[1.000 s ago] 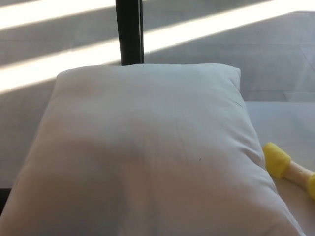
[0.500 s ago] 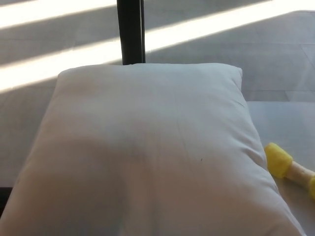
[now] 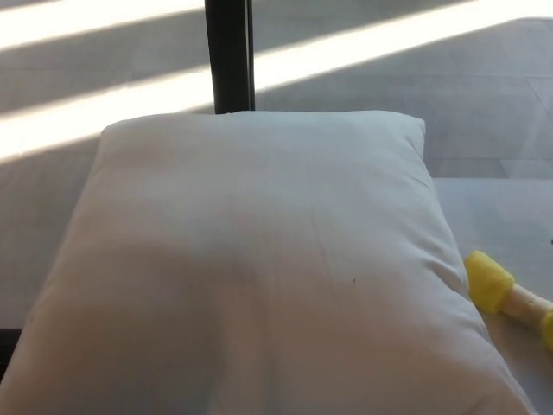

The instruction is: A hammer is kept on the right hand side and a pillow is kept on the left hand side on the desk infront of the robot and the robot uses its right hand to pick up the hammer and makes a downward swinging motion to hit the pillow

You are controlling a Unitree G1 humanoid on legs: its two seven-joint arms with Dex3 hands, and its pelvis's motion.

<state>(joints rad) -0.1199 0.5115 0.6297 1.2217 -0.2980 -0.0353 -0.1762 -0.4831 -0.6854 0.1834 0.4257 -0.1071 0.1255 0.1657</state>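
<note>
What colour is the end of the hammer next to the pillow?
Bright yellow, on the hammer in the head view.

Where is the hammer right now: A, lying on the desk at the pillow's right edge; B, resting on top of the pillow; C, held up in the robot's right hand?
A: the yellow-ended hammer lies on the desk beside the white pillow, with no hand in view.

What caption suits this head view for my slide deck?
White pillow fills the desk; yellow hammer lies untouched at its right edge, no hands visible.
</note>
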